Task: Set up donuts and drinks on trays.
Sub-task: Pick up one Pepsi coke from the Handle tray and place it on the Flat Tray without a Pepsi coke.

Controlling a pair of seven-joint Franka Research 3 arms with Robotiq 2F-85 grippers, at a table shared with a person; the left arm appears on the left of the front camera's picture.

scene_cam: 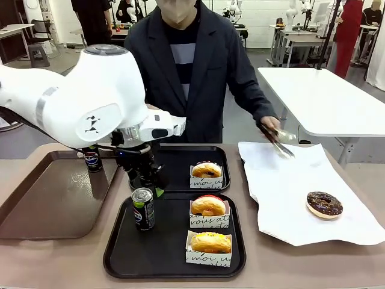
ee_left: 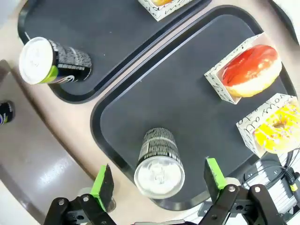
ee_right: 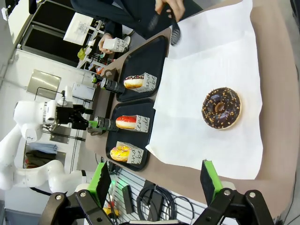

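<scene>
Standing upright at the left edge of the near tray [scene_cam: 120, 253], the Pepsi can [ee_left: 158, 164] could be tipped if clipped by the left end effector [ee_left: 158, 183], whose fingers are spread apart above and behind it without touching.

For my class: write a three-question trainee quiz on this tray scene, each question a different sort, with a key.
1. True or false: the left gripper is shut on the can.
2. How many sleeved donuts sit on the near tray?
3. The chocolate donut lies on: A) white paper B) brown tray C) far tray

Key: 1 false, its jaws stand open short of the can; 2 two; 3 A.
</scene>
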